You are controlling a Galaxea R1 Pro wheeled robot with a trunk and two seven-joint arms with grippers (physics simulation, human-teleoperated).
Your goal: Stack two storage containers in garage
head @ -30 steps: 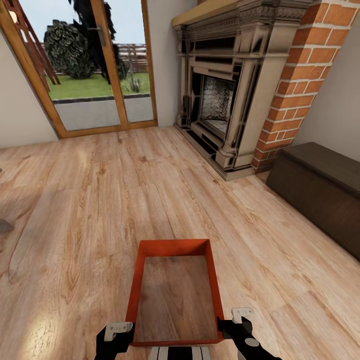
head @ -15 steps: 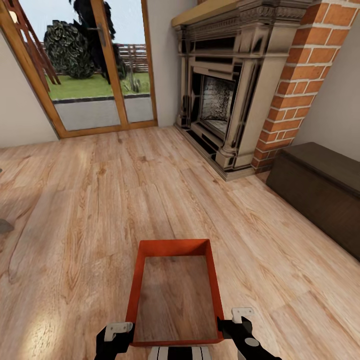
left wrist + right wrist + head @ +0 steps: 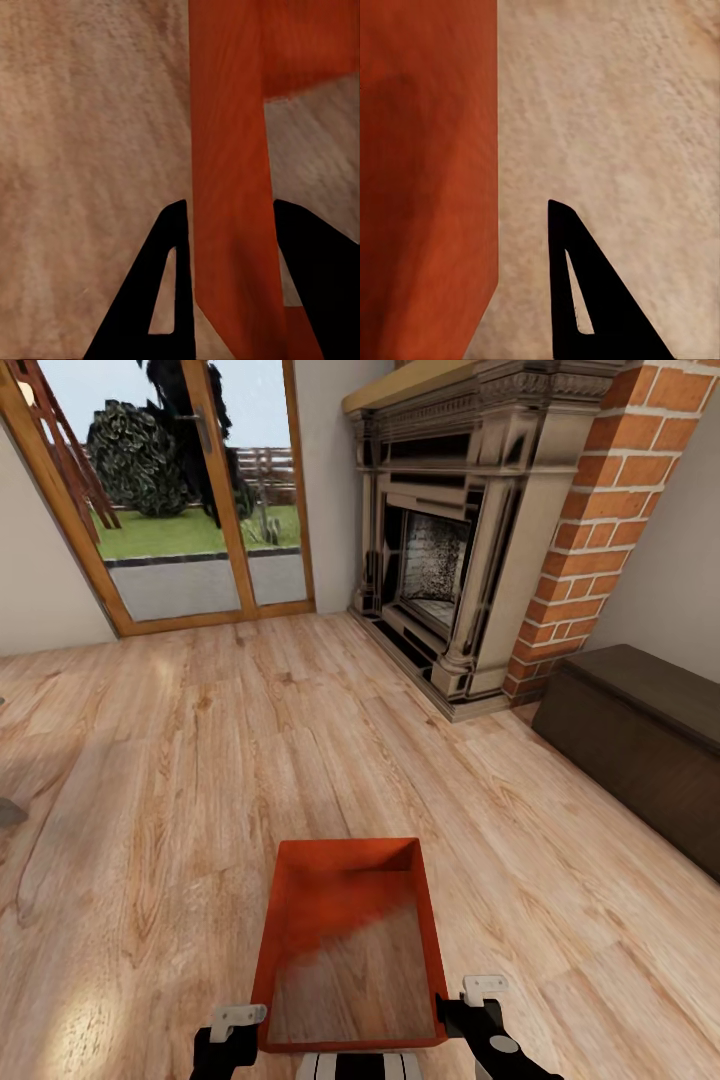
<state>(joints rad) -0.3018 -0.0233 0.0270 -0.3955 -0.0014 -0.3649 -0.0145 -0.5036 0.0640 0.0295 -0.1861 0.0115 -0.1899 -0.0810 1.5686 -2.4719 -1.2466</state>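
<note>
The orange-red rectangular open-top storage container (image 3: 348, 945) sits low in the head view, straight ahead of the robot over the light wood-plank floor (image 3: 180, 780) of the living room, its long axis running away from the robot toward the red-brick fireplace (image 3: 455, 550). The two claws flank its near end, so neither arm is nearer. The left claw (image 3: 225, 247) straddles the container's left wall, one dark finger on each side, closed onto the thin wall or nearly so. The right claw (image 3: 478, 1010) stands just beside the right wall; its wrist view shows one finger (image 3: 581, 285) outside the wall with a gap of floor between, so whether it grips cannot be told.

Compared with the earlier frames, the far inner wall and part of the bottom now show solid orange, but the container's outline has not moved, and the room stays unshifted.
</note>
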